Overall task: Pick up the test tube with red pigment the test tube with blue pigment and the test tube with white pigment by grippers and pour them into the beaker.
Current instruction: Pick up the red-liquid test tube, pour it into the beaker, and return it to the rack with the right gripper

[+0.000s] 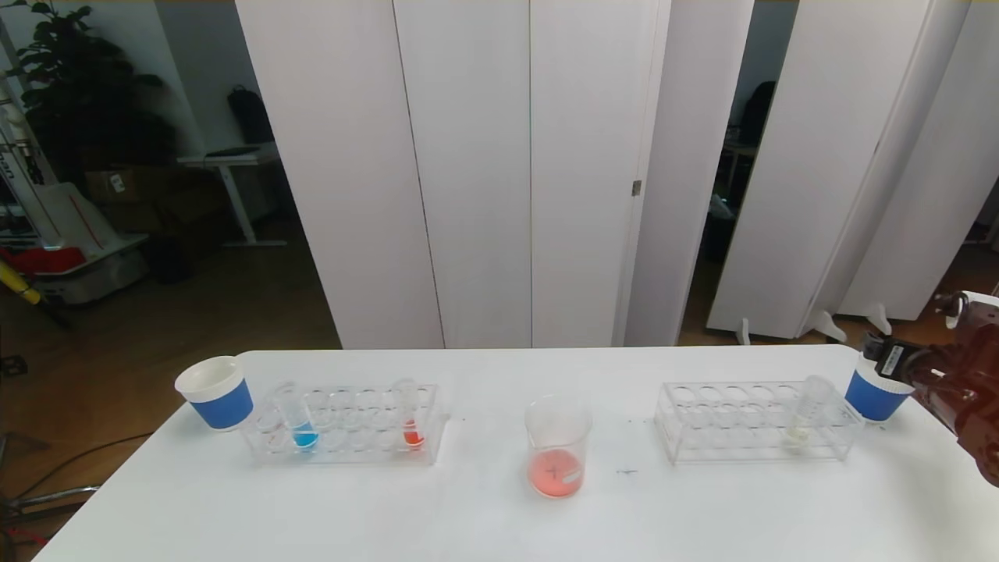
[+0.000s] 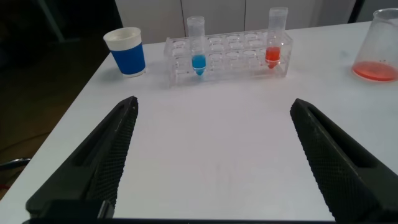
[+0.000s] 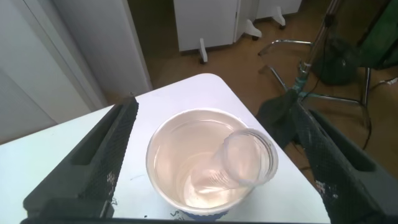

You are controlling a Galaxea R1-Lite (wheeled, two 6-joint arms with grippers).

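Pink-red liquid sits in the clear glass beaker (image 1: pixel 556 445); left of it the blue-tipped tube (image 1: pixel 296 417), right of it the whitish-tipped tube (image 1: pixel 805 417), both racked. Our right gripper (image 3: pixel 211 165), jaws apart, hovers over a paper cup (image 3: pixel 186 180) holding a used tube. Our left gripper (image 2: pixel 214 162), apart, should take blue next.

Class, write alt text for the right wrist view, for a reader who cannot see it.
An empty clear test tube lies tilted inside a white-lined paper cup at the corner of a white table, directly under the right claw, whose two dark fingers stand wide open on either side of the cup. Beyond the table's edge are a wooden floor and white panels.
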